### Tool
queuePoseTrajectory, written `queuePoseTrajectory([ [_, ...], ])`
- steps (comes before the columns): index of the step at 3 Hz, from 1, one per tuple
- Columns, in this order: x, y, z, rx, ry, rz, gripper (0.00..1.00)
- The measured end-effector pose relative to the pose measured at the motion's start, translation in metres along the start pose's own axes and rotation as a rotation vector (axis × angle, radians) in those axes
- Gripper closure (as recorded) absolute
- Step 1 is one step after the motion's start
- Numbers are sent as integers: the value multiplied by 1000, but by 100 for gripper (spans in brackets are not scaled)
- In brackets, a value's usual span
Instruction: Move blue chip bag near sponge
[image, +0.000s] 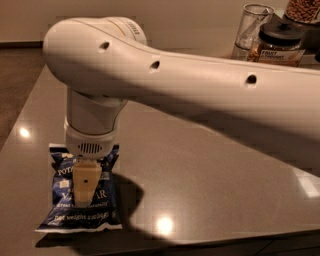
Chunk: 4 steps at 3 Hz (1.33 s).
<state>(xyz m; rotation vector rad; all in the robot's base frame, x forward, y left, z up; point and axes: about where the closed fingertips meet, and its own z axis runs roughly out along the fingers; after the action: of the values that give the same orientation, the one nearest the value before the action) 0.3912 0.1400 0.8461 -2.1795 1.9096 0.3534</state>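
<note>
Pointing straight down, the gripper (88, 186) stands over the middle of the blue chip bag (103, 207), which lies flat near the table's (210, 170) front left edge, apparently positioned for a grasp. Its opening cannot be told. No sponge is visible.
</note>
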Motion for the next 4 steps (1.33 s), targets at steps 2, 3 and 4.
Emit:
queuePoseTrajectory([
  [2, -6, -4, -26, 27, -26, 13, 72],
  [3, -3, -22, -69, 97, -75, 50, 100],
  [4, 5, -40, -93, 153, -91, 100, 100],
])
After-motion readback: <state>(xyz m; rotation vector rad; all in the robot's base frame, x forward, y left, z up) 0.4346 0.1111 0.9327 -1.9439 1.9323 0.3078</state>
